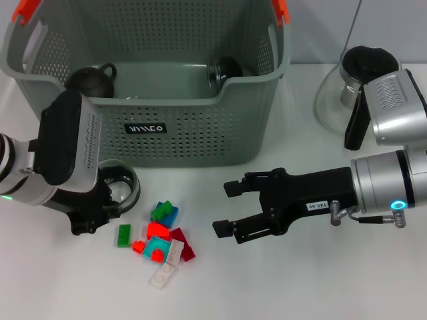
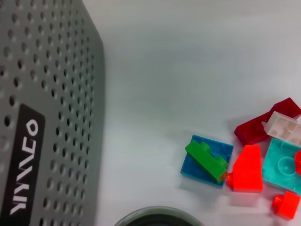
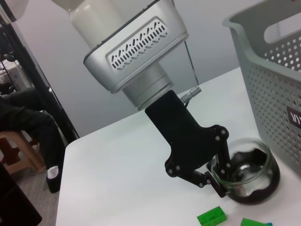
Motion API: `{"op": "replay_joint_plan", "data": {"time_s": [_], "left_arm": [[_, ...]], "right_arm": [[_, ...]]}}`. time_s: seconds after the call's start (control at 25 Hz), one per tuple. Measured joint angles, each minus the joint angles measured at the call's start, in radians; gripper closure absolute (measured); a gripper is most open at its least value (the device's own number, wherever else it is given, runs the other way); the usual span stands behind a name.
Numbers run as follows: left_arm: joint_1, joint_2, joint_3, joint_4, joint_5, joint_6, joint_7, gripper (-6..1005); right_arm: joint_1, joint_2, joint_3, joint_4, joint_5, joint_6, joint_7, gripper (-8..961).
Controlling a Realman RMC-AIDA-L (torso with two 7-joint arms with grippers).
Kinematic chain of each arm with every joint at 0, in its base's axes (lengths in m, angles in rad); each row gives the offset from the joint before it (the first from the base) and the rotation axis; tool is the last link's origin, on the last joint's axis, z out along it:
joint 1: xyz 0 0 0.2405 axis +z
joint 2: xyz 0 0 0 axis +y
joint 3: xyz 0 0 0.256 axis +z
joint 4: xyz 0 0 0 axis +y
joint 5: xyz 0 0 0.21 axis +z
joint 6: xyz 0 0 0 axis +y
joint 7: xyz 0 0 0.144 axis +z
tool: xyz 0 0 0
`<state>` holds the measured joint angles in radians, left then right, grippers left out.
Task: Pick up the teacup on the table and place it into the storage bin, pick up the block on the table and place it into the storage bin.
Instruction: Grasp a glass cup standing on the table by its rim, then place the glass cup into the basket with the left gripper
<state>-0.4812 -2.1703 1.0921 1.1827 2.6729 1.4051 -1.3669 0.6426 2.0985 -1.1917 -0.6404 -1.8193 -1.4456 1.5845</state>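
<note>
I see the glass teacup [image 1: 119, 184], round and clear, on the table against the perforated bin [image 1: 200, 133]. Left gripper [image 3: 221, 181] is closing on its rim. Glossy blocks [image 1: 160, 240] piled beside. Right gripper [image 1: 227, 210] spread, empty.

Counts on the table

One storage bin [image 1: 200, 127] at twelve o'clock holding two dark vessels; one glass teacup [image 1: 123, 183]; one glass pot [image 1: 347, 87] at two o'clock; roughly nine small blocks [image 1: 162, 239], colours mixed.
</note>
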Motion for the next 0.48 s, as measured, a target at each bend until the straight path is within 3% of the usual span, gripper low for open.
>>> {"op": "replay_joint_plan", "data": {"time_s": [0.2,0.48], "left_arm": [[0.005,0.0,0.007,0.031,-0.005,0.049,-0.049,936],[0.025,-0.003,-0.003,0.105,-0.022,0.109,-0.123,935]], "right_arm": [[-0.001,0.0,0.0,-0.003,0.0,-0.003,0.0,8],[-0.001,-0.002,0.0,-0.005,-0.002,-0.005,-0.001,8]]}}
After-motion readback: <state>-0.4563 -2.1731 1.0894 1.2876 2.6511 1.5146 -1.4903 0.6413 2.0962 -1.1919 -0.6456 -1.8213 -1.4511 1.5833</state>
